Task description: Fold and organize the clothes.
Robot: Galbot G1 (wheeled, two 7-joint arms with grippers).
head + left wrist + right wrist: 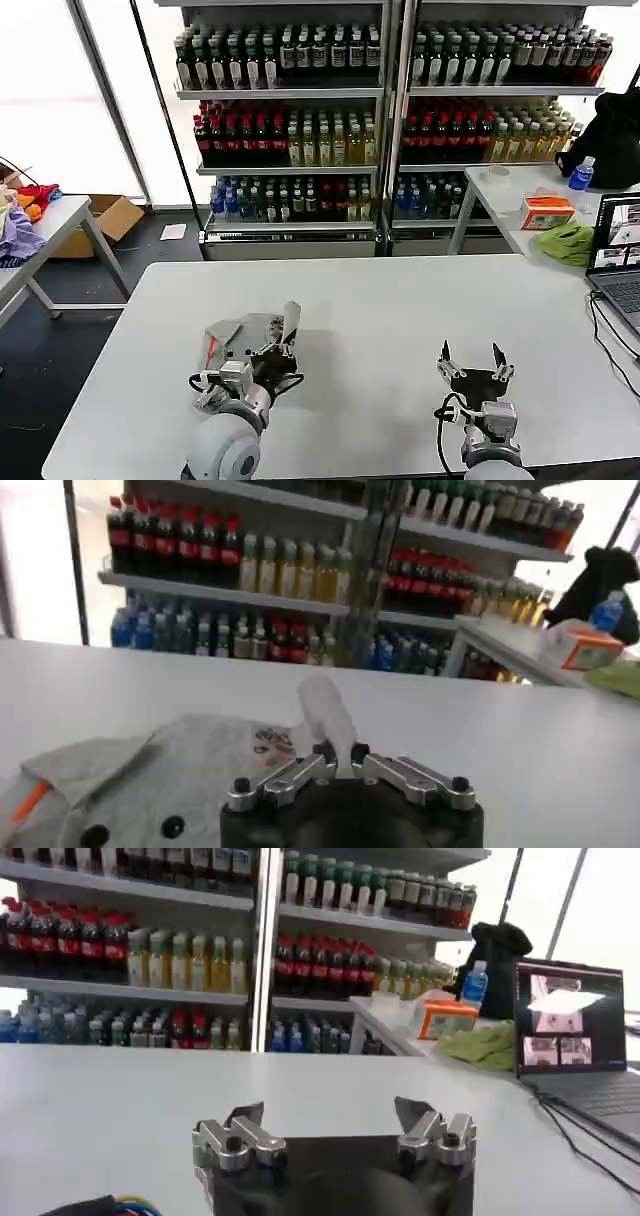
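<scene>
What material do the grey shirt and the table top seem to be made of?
The grey shirt looks like soft matte cotton knit: it creases and drapes, with buttons and an orange collar lining. The table top seems a hard, smooth white laminate, perhaps plastic-coated: flat and faintly glossy.

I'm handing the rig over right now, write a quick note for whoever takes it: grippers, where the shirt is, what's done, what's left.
Left gripper: shut on a pinch of the grey shirt, a strip of cloth standing up between its fingers, near the left front of the white table.
Right gripper: open, holding nothing, over bare table near the right front.
Shirt: lying mostly flat, partly folded, by the left gripper, orange-lined collar and dark buttons showing in the left wrist view.
Done: shirt laid in a rough partial fold, not a neat fold.
Left: probably spread or square it up, finish the fold and set it in place.
</scene>
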